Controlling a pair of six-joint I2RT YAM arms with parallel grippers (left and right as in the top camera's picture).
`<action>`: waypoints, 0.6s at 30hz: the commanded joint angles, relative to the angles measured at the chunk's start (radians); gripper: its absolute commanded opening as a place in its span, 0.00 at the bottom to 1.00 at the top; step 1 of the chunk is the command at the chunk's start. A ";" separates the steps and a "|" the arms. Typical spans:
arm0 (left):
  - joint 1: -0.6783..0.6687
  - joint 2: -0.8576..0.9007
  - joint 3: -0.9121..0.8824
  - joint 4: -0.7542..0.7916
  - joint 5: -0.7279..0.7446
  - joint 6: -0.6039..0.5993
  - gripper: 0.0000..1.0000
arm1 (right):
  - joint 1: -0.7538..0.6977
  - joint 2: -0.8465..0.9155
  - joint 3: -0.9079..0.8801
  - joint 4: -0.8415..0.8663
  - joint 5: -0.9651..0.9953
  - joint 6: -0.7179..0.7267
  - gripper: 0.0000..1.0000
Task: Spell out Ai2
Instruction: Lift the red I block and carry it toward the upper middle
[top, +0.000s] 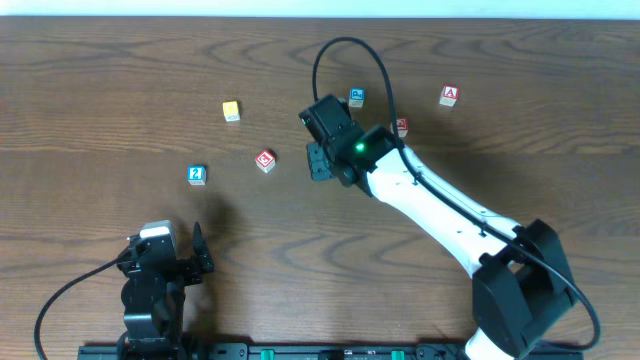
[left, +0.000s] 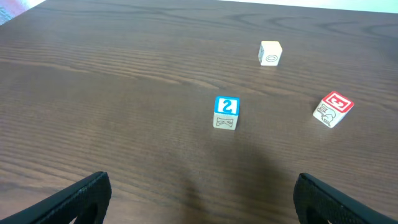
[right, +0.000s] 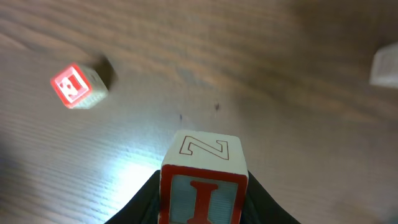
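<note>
My right gripper (top: 320, 162) is shut on a red-framed block showing the letter I (right: 204, 190), with an outlined Z on its top face, and holds it above the table's middle. In the overhead view the gripper hides this block. The red A block (top: 449, 96) lies at the far right. The blue 2 block (top: 197, 175) lies at the left and also shows in the left wrist view (left: 226, 112). My left gripper (top: 166, 265) is open and empty near the front edge, well short of the 2 block.
A red-and-white block (top: 265, 160) lies just left of my right gripper and shows in the right wrist view (right: 78, 86). A cream block (top: 231, 110) lies far left. A blue block (top: 357, 97) and another red block (top: 401, 127) lie behind my right arm.
</note>
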 joint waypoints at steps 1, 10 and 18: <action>0.002 -0.006 -0.018 -0.001 -0.018 0.008 0.95 | 0.008 0.005 0.043 -0.009 0.013 -0.054 0.01; 0.002 -0.006 -0.018 -0.001 -0.018 0.007 0.95 | 0.019 0.003 0.048 0.014 -0.158 -0.044 0.01; 0.002 -0.006 -0.018 -0.001 -0.018 0.008 0.95 | -0.037 0.019 0.048 -0.006 0.035 0.163 0.01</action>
